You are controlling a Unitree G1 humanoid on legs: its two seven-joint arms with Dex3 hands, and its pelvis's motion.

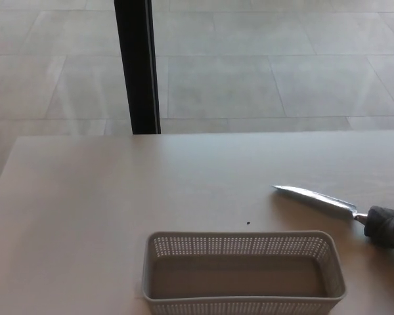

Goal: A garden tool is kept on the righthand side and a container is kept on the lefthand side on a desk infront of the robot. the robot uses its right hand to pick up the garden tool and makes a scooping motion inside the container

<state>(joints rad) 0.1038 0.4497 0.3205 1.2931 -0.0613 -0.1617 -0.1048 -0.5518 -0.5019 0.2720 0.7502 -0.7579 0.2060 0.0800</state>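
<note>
A garden trowel (313, 197) with a shiny metal blade lies low over the desk (118, 197) at the right, its tip pointing left. Its dark collar (383, 226) and pale handle run off the right edge of the picture. The blade's tip is a little beyond the right half of the grey perforated basket (240, 239), which stands empty at the desk's near edge. I cannot tell whether the trowel rests on the desk or hovers just above it. Neither hand shows in the head view.
A black vertical post (137, 65) rises behind the desk's far edge at the left. Pale tiled floor (262, 59) lies beyond. A tiny dark speck (248, 222) sits on the desk just past the basket.
</note>
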